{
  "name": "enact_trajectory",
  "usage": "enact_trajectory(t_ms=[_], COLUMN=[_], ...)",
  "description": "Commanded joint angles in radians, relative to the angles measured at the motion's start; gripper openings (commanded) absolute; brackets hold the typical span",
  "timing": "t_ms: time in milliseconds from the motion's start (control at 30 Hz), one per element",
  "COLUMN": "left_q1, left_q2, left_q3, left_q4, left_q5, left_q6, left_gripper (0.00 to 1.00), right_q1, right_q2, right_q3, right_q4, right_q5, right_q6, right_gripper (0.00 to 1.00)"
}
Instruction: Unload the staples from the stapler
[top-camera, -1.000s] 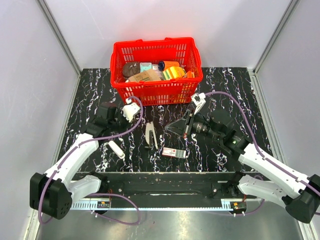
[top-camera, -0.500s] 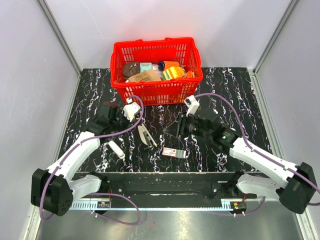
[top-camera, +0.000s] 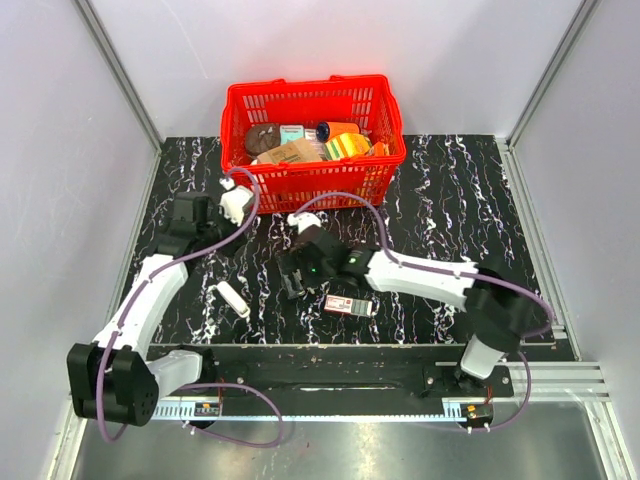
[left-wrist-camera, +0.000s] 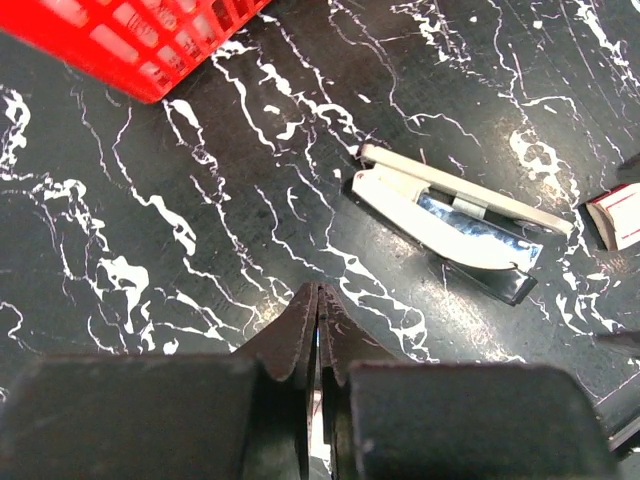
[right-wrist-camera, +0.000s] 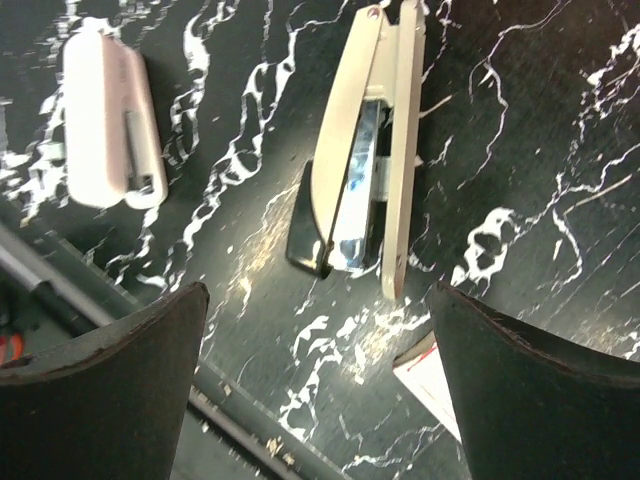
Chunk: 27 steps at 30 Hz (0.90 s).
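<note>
The stapler (right-wrist-camera: 365, 150) lies on its side on the black marbled table, hinged open, its off-white shells spread around a shiny metal inner part. My right gripper (right-wrist-camera: 318, 292) hovers just above it with the fingers wide open and nothing between them. In the top view the right gripper (top-camera: 294, 280) covers the stapler. To the left and apart from the stapler (left-wrist-camera: 450, 215), my left gripper (left-wrist-camera: 318, 290) is shut and empty; in the top view the left gripper (top-camera: 215, 228) is near the basket's front left corner. The staples are hidden; no loose strip shows.
A red basket (top-camera: 310, 185) full of goods stands at the back. A short white oblong piece (top-camera: 232, 298) lies left of the stapler and a small red-and-white box (top-camera: 347, 304) right of it. The table's front rail (right-wrist-camera: 120, 330) runs close by.
My right arm swung left across the table and its jaws opened wide, ending over the stapler. My left arm drew back to the left, still shut. The stapler still lies on its side.
</note>
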<state>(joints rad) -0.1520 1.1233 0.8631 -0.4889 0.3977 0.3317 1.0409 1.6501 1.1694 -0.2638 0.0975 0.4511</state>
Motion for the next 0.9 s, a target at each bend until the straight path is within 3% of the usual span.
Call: enact_trajectory(t_ms=[0, 167, 500, 867], left_q1=[0.067, 0.126, 0.132, 0.132], left_q2=[0.009, 0.010, -0.016, -0.019], left_q3=[0.047, 0.040, 0.013, 0.007], left_q4=[-0.028, -0.039, -0.039, -0.039], left_q5=[0.087, 0.145, 0.171, 0.176], left_q6=[-0.013, -0.011, -0.011, -0.008], left_gripper=[0.05, 0.05, 0.06, 0.06], right_q1=[0.010, 0.010, 0.010, 0.010], right_q2=[0.120, 0.214, 0.295, 0.350], right_q3=[0.137, 0.185, 0.203, 0.233], right_q4=[-0.080, -0.087, -0.083, -0.089], right_q5=[0.169, 0.244, 0.291, 0.248], right_q6=[-0.092, -0.114, -0.149, -0.147], right_gripper=[0.94, 0.75, 0.37, 0.26])
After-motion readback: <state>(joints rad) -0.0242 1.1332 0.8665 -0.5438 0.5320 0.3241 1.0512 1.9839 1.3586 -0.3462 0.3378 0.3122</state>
